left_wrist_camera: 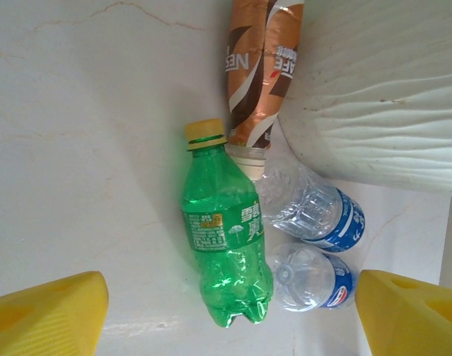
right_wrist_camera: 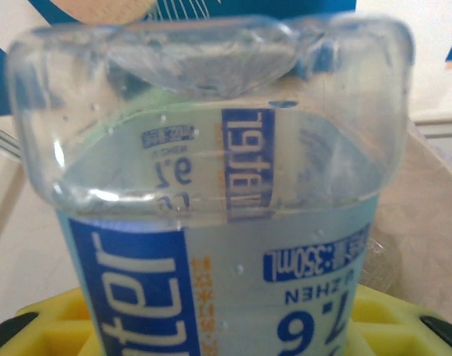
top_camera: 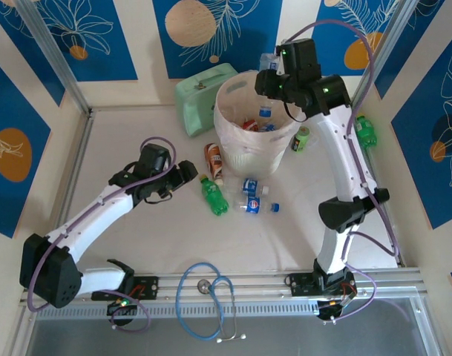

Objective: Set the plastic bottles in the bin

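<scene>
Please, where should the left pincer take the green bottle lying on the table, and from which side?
Probably across the labelled middle, from above: the green bottle lies flat, lengthwise between the fingers of the open left pincer. Its left side is free; clear bottles crowd its right.

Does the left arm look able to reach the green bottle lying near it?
Likely yes: the left hand is open, facing the green bottle, with nothing between them; the clear bottles lie on its far side.

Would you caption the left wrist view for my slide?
Open left gripper facing a green bottle, brown bottle, two clear bottles by the bin.
</scene>
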